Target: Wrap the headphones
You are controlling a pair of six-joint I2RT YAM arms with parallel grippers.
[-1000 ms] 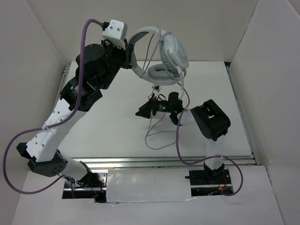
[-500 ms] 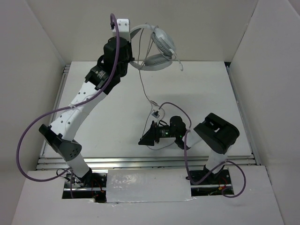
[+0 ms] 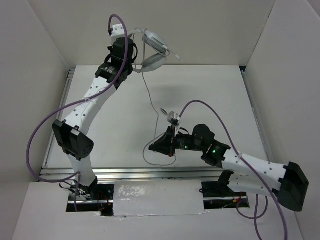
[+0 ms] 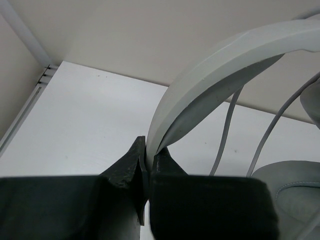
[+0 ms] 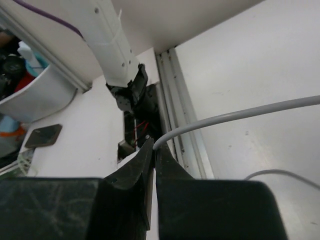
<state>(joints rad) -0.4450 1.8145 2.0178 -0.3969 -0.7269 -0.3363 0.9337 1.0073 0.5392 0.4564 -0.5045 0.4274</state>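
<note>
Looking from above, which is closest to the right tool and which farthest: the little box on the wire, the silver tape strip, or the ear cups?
From the right tool, pinching the wire:
1. Little box on the wire, just beyond it.
2. Silver tape strip, at the near edge.
3. Ear cups, far back, on the headset the left tool holds up.

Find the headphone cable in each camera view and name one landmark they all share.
Top external: cable hangs from the raised headphones at upper centre down into the right gripper.
Left wrist: cable shows as two thin strands, right of the headband.
Right wrist: cable runs from the fingertips to the right edge.
Shared landmark: the white tabletop.
</note>
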